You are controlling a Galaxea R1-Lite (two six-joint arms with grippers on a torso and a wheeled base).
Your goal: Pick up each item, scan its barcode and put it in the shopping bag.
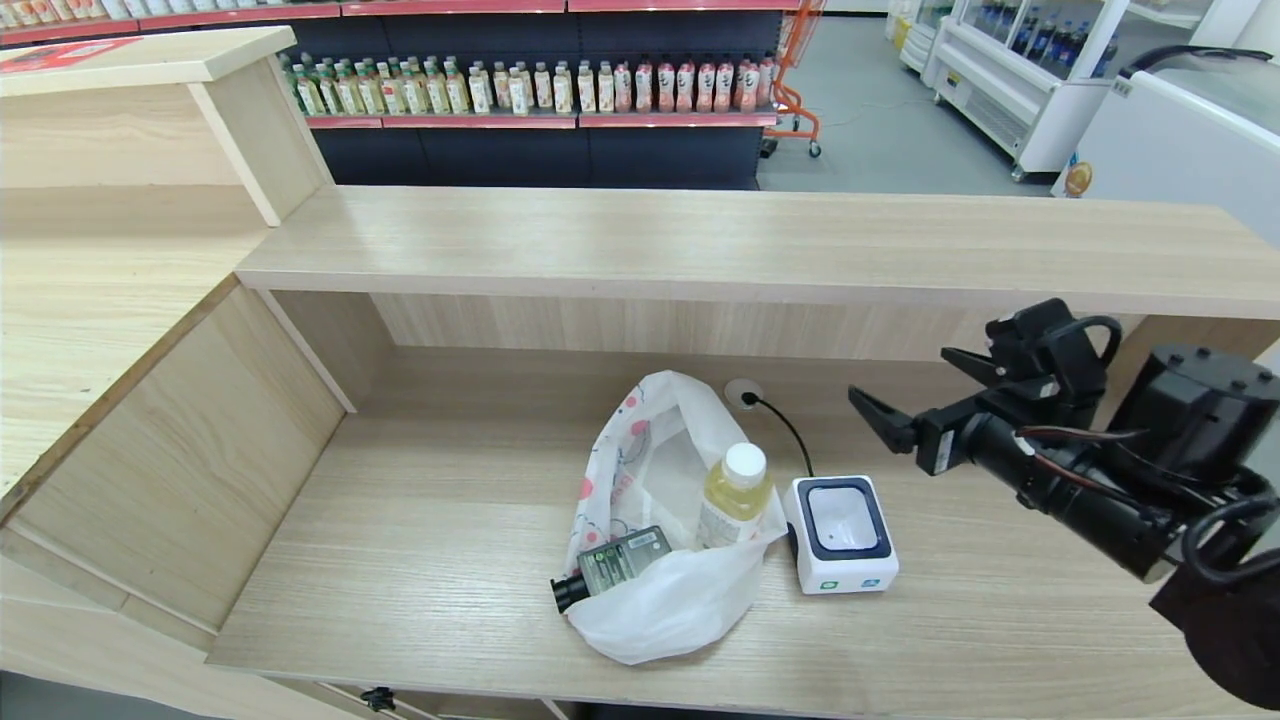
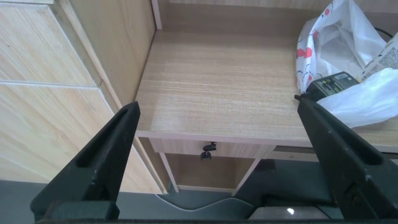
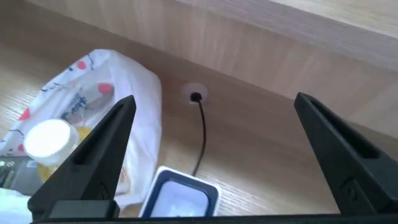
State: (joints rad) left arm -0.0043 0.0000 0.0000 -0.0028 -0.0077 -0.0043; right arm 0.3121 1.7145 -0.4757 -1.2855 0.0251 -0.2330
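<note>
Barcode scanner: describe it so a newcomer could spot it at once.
On the lower wooden counter, look just to the robot's right of the white shopping bag. The barcode scanner is the only hard white box there, with a dark-framed window on top and a black cable behind.

A pale wooden counter (image 1: pixel 760 250) fronts a bottle-stocked shelf (image 1: pixel 540 90), grey floor (image 1: pixel 880 130) and, seemingly, coolers (image 1: pixel 1010 90).

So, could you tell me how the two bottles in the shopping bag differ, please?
The yellow drink bottle stands nearly upright; the dark bottle lies on its side. The yellow drink bottle has a white cap, the dark bottle a black one. The yellow drink bottle is beside the scanner; the dark bottle's cap pokes out of the shopping bag. Both rest in that white bag.
</note>
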